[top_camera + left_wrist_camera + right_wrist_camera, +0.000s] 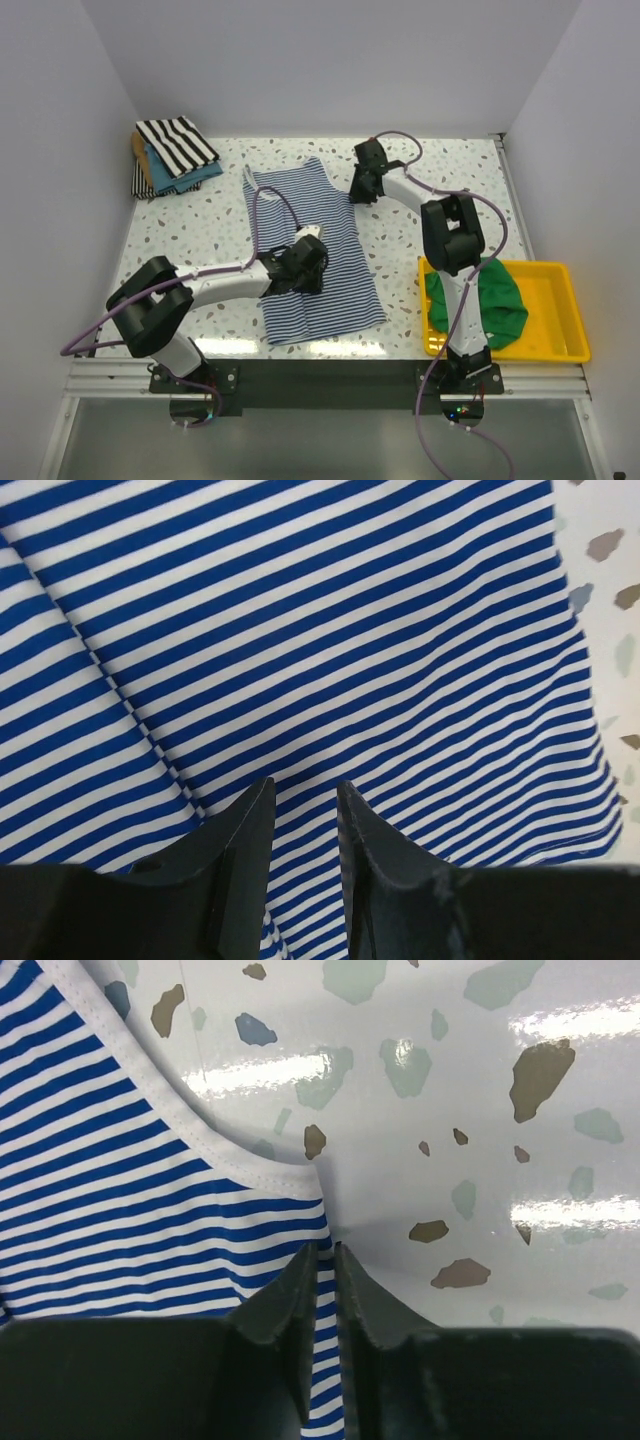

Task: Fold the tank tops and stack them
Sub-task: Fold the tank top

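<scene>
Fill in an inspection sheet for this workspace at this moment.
Surface: speckled tabletop, glossy.
Job's things: blue-striped tank top mid-table with its left side folded over lengthwise; green top bunched in yellow tray; folded stack at far-left corner, black-and-white stripes uppermost.
Clutter: yellow tray at near right; nothing else seen.
Grippers: left gripper open over the striped top's middle; right gripper shut on its edge below the armhole.
Cables: purple cable loops over the striped top.
Surroundings: white walls on three sides.
</scene>
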`<state>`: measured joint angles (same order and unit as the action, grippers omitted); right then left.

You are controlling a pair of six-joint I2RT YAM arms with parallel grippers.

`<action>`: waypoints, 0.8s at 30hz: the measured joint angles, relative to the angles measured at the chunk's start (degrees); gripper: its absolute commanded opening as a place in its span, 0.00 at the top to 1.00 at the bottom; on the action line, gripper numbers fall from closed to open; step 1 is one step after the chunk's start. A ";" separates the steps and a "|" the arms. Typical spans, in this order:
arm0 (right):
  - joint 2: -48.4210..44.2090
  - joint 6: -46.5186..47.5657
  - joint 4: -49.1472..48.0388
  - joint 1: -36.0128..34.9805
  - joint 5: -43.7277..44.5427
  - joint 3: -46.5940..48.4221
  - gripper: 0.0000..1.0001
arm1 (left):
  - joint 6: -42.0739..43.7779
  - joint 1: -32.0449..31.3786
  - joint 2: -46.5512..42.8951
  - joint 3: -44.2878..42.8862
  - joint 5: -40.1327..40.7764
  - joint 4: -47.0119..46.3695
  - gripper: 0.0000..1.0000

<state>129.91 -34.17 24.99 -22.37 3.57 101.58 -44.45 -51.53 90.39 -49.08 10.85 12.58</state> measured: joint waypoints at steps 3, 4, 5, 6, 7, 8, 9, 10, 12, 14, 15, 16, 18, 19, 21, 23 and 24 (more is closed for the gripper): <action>0.11 0.35 0.07 0.00 1.16 -0.46 0.99 | -0.02 0.00 -0.09 0.85 0.50 1.70 0.64; -0.04 0.31 -0.17 0.00 1.68 -0.96 1.00 | -0.02 0.00 -0.13 1.07 0.63 2.19 0.64; -0.35 0.15 -0.59 -0.02 2.10 -1.55 1.00 | 0.00 0.00 -0.15 1.18 0.81 2.75 0.64; -0.76 0.17 -0.94 -0.07 2.75 -2.29 1.00 | 0.00 0.00 -0.15 1.22 1.07 3.32 0.64; -1.44 0.15 -1.57 -0.07 3.32 -3.48 1.00 | 0.02 0.00 -0.15 1.25 1.40 3.85 0.64; -2.27 0.13 -1.88 -0.09 4.00 -4.83 1.00 | 0.04 0.02 -0.15 1.27 1.64 4.28 0.64; -3.13 0.15 -2.08 -0.09 4.79 -6.23 1.00 | 0.04 0.02 -0.15 1.27 1.97 4.90 0.64; -4.28 0.13 -2.82 -0.09 5.25 -8.09 1.00 | 0.07 0.02 -0.13 1.27 2.29 5.53 0.64; -6.67 -0.11 -3.19 -0.07 6.27 -11.74 1.00 | 0.09 0.17 0.07 1.27 2.86 6.45 0.64; -9.03 -0.55 -4.04 -0.07 6.62 -15.37 1.00 | 0.15 0.48 0.28 1.29 3.06 6.73 0.64; -10.32 -0.90 -4.63 -0.07 6.71 -17.53 1.00 | 0.24 0.76 0.28 1.29 3.10 6.82 0.64; -11.72 -1.42 -6.10 -0.07 6.69 -19.89 1.00 | 0.39 1.22 0.28 1.29 3.08 6.86 0.64; -14.99 -2.49 -7.96 -0.07 6.32 -25.16 1.00 | 0.74 2.64 0.28 1.31 3.08 6.91 0.65; -16.72 -3.15 -9.62 -0.07 5.92 -28.02 1.00 | 0.96 3.58 0.28 1.31 3.04 6.91 0.65; -20.00 -4.42 -11.45 -0.20 5.57 -33.03 1.00 | 1.81 5.64 0.28 1.33 3.06 6.93 0.65; -22.99 -5.81 -13.62 -0.59 4.81 -37.51 1.00 | 3.08 7.76 0.33 1.31 3.21 7.04 0.65; -24.35 -6.47 -14.32 -0.92 4.63 -39.52 1.00 | 3.54 8.39 0.39 1.27 3.34 7.10 0.65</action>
<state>105.56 -40.64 10.68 -23.29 8.21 62.06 -40.91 -43.13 90.78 -47.81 14.20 19.68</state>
